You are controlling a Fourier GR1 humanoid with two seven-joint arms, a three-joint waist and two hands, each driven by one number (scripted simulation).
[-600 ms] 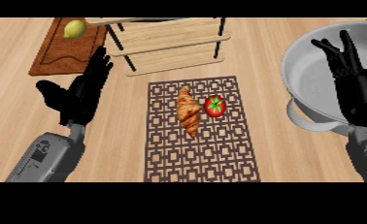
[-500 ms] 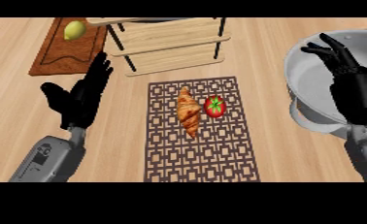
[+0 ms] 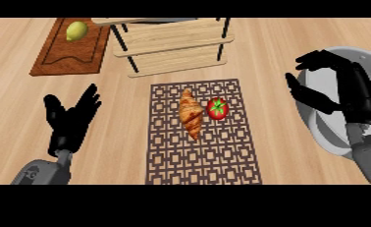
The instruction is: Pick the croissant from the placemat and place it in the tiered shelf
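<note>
A golden-brown croissant point(image 3: 191, 113) lies lengthwise on the dark patterned placemat point(image 3: 199, 157) in the middle of the counter, with a red tomato point(image 3: 218, 108) touching its right side. Behind the mat stands the wooden tiered shelf point(image 3: 174, 49) with black posts. My right hand point(image 3: 326, 87) hovers open at the right, over the rim of a grey pot, thumb pointing left, well apart from the croissant. At the lower left my left hand point(image 3: 70, 118) rests open, fingers up, holding nothing.
A large grey pot point(image 3: 328, 123) sits at the right edge under my right forearm. At the back left lies a brown cutting board point(image 3: 62, 59) with a yellow-green lemon point(image 3: 76, 30) on it. Bare wooden counter lies between the mat and each hand.
My right hand has come down and leftward over the pot toward the mat, fingers spreading. My left hand has dropped lower and further left.
</note>
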